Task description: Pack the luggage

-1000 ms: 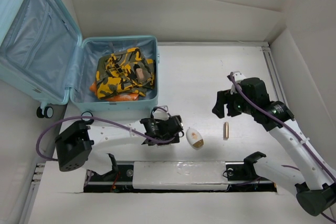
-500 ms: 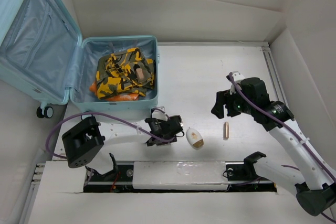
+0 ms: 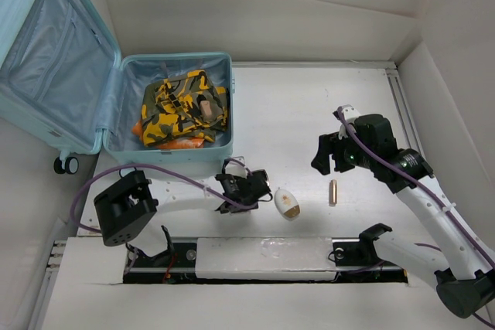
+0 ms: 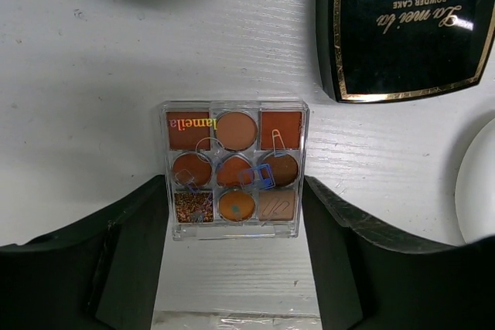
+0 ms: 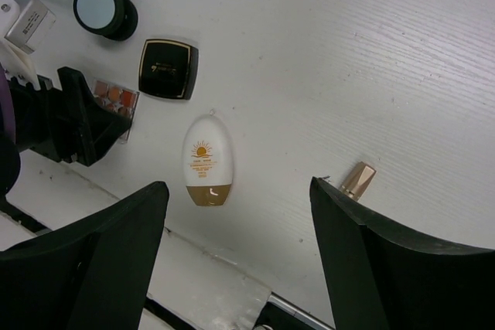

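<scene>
The left fingers (image 4: 131,260) could be seen with one on each side of the little eye-paint box (image 4: 234,169). They came right up to its edges in the picture, and I could not tell if they touched it. The box lay flat on the white surface (image 4: 93,52). A black powder case (image 4: 406,25) lay near it at 1 o'clock. The round side of a white bottle (image 4: 481,183) showed at 3 o'clock.

In the last second, the big black joint (image 3: 124,208) of the left arm had swung a little toward 3 o'clock in the top view. The left fingers had hardly slid at all. I could not tell if the arm had grabbed the box.

The right fingers (image 5: 77,268) were wide open and held nothing. They hung high above the white bottle and a small gold tube (image 5: 358,181). The right arm had not moved.

The luggage (image 3: 170,149) lay open at 10 o'clock in the top view, well apart from the left fingers. Yellow-and-green clothes (image 3: 184,106) were inside it. The small things were all out on the surface, so the packing was not done. The eye-paint box looked like the next thing to go in.
</scene>
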Controlling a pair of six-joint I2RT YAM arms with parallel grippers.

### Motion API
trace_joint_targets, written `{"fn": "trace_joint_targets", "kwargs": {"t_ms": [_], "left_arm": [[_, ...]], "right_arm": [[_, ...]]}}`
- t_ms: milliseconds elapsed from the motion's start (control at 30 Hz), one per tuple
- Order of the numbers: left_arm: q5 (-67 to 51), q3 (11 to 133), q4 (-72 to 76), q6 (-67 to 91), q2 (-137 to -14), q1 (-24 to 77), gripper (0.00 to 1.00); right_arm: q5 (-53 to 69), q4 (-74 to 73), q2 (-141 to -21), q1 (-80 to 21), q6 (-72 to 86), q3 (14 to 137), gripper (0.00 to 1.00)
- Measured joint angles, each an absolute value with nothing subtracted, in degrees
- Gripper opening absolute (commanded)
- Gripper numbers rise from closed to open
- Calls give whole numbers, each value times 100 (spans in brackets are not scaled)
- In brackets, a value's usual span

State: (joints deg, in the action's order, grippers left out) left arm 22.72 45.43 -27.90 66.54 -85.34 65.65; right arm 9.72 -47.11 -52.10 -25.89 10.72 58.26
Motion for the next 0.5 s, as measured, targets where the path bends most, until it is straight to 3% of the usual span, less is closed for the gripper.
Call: {"fn": "trace_joint_targets", "kwargs": {"t_ms": [267,500], "left_arm": [[2508,5159,-3632,6580,-7719,6451,30],[2808,6292,-3568,5612,-6591,4641,30]], "right_arm": [[998,-4709,-5210,-2589,1072,5826,80],[1133,-4591,-5352,-2591,1070,5828,80]]}}
